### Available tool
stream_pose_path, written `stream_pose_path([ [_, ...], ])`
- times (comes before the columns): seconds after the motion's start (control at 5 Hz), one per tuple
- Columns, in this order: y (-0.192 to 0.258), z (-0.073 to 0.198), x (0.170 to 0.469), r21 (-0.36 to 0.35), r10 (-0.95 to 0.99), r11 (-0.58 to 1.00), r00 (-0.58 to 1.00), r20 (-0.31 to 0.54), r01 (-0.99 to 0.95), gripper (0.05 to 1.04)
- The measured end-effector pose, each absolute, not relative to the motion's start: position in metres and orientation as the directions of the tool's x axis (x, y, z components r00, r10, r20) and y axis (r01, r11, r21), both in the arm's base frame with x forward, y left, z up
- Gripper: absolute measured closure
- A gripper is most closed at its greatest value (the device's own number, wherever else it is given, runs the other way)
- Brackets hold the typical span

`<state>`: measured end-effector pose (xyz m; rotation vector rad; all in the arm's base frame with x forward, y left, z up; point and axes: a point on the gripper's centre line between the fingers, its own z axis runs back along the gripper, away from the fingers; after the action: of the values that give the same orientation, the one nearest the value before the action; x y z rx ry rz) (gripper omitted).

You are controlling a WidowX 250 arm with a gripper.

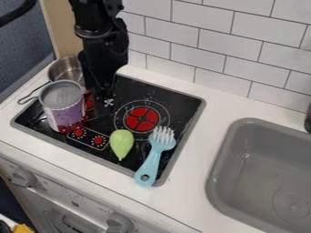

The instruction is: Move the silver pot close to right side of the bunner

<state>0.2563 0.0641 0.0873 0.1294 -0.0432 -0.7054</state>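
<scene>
Silver pot sitting by the back left of the stove, black gripper hanging beside it

From where I'm standing, the shiny silver metal pot (65, 68) is resting at the left side of the black toy stovetop (177, 108), its thin handle (32, 93) pointing out to the left and front. A purple-and-white can with a grey top (63, 107) is standing in front of the pot and hiding part of it; whether the two are touching, I'm not managing to tell.

The black robot arm (104, 48) is coming down from the top edge, and its black gripper (106, 102) is hanging over the stove, to the right of the pot and can. I'm looking for whether it's open or closed, and I can't tell.

To the gripper's right, a round red burner with a dark cross (142, 119) is showing. Nearer me, a pale green, drop-shaped toy (121, 142) is lying with its narrow end pointing to the front. Just right of it, a light-blue brush with white bristles (154, 157) is lying bristles to the back. Farther right, a grey sink (221, 157) is sitting in the white counter (194, 150), and white wall tiles (202, 42) are rising behind
</scene>
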Motion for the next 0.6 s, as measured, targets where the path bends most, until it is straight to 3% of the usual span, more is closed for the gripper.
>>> stream_pose_path([
  [0.2,0.064,0.08,0.254,0.111,-0.642,0.761,0.767,-0.021,0.64,0.083],
  [0.6,0.087,0.075,0.298,0.049,-0.424,0.904,0.906,-0.014,0.424,0.083],
])
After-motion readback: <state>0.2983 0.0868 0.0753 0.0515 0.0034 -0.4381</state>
